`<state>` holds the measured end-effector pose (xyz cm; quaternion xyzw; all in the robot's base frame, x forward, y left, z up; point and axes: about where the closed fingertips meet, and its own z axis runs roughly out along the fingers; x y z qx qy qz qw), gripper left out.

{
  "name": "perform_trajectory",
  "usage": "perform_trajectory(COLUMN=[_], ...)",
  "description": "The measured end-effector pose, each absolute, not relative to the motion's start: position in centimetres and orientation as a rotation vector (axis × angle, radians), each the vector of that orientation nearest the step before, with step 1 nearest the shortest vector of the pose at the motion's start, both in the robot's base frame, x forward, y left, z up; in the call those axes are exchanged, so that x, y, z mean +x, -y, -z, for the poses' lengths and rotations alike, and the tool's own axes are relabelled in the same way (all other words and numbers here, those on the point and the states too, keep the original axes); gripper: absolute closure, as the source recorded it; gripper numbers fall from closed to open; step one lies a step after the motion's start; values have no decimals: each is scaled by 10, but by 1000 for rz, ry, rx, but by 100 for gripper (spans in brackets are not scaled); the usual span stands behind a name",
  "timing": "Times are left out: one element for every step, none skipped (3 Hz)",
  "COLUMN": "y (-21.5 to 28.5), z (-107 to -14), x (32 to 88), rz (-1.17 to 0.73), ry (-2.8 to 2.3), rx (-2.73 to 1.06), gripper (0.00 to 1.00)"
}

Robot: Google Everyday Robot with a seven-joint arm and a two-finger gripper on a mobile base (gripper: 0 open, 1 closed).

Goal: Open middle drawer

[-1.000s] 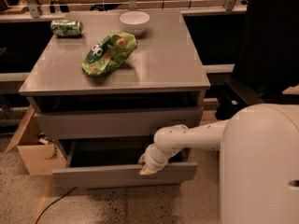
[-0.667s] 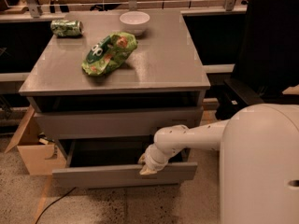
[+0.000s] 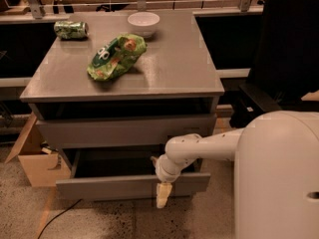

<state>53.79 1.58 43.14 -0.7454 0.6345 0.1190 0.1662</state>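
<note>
Honestly, with the gripper point(image 3: 163, 192) over the front edge of the middle drawer point(image 3: 99, 187) — open, not clamped — an angled pull could slip it off.

The drawer point(image 3: 114, 185) stood pulled out under the table's point(image 3: 169, 68) front edge; the gripper point(image 3: 163, 195) hung over its front panel, right of centre; a can point(image 3: 71, 29) lay at the back-left corner.

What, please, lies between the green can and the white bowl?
Only bare cabinet top, in the camera view; the gripper sits at the open middle drawer.
</note>
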Motion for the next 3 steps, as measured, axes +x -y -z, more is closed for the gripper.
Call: perform_trajectory(y=[-17, -11, -1], z=[-434, -423, -405], x=[539, 543, 547], rz=[-329, -336, -359], ry=[-1793, -1811, -1856], rx=[-2128, -2121, -2093], gripper=[0, 0, 0])
